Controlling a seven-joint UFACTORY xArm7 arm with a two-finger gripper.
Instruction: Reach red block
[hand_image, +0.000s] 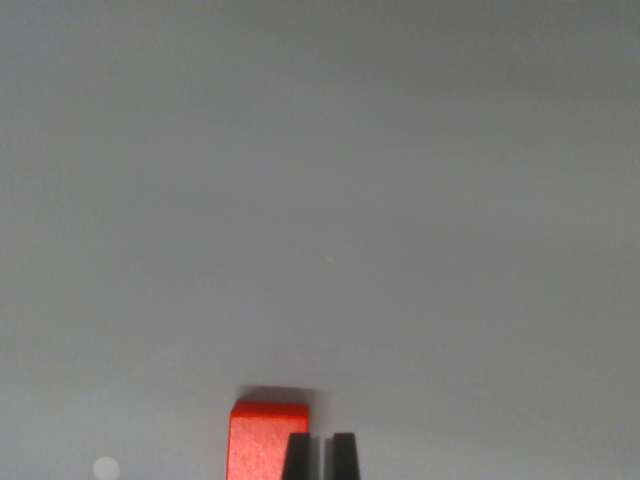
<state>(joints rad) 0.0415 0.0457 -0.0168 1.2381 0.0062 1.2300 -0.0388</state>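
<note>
Beside pincer (320, 458), red block (258, 445) lengthwise upward

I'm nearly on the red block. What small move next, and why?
Probably nudge toward the wrist view's left. The gripper has its fingertips close together at the bottom edge, over the block's right side rather than its middle, so a slight shift should centre it.
</note>
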